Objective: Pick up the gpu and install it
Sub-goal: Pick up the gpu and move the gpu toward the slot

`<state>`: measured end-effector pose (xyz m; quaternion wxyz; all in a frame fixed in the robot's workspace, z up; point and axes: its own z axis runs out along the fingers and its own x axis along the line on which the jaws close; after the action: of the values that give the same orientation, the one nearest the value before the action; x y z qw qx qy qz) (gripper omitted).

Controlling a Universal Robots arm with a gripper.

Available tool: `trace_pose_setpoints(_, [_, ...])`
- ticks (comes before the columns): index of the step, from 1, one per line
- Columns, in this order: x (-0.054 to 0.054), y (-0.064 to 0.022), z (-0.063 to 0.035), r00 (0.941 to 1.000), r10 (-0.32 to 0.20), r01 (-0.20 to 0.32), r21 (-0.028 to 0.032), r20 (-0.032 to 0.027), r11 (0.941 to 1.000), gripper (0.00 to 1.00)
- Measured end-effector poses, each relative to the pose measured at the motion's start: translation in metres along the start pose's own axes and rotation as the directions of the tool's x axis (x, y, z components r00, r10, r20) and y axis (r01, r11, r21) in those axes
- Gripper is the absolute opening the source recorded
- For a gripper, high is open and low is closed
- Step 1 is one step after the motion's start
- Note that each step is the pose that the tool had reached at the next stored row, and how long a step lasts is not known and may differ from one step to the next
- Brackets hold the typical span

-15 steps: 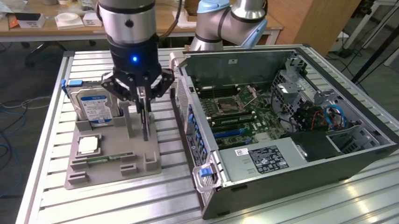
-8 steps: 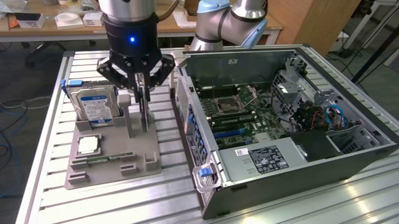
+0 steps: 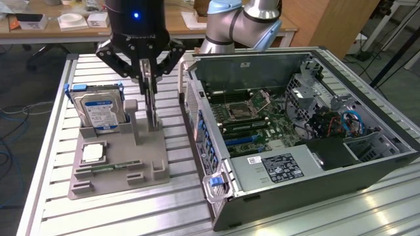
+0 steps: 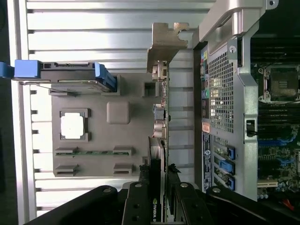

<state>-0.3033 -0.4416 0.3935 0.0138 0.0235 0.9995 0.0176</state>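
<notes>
The gpu (image 3: 152,105) hangs edge-on, a thin dark card between my gripper (image 3: 150,78) fingers, which are shut on its upper edge. Its lower end reaches down to the grey parts holder (image 3: 118,169), between the upright post and the open computer case (image 3: 295,132); whether it still touches the holder I cannot tell. In the wrist view the gpu (image 4: 159,117) runs as a narrow strip with its silver end bracket (image 4: 164,42) at the far end. There my gripper (image 4: 159,190) clamps it from both sides, right beside the case's rear panel (image 4: 220,93).
On the holder stand a silver hard drive (image 3: 98,110) in a blue carrier, a processor (image 3: 92,153) and a memory stick (image 3: 108,168). The case lies open with its motherboard (image 3: 253,115) and blue slots (image 3: 246,140) exposed. The slatted metal table (image 3: 131,211) stretches in front.
</notes>
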Motion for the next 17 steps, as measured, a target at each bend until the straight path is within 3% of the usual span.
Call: trace_pose_setpoints(17, [0.000, 0.0005, -0.0146, 1.0000, 0.000, 0.000, -0.0002, 0.0004, 1.0000, 0.26])
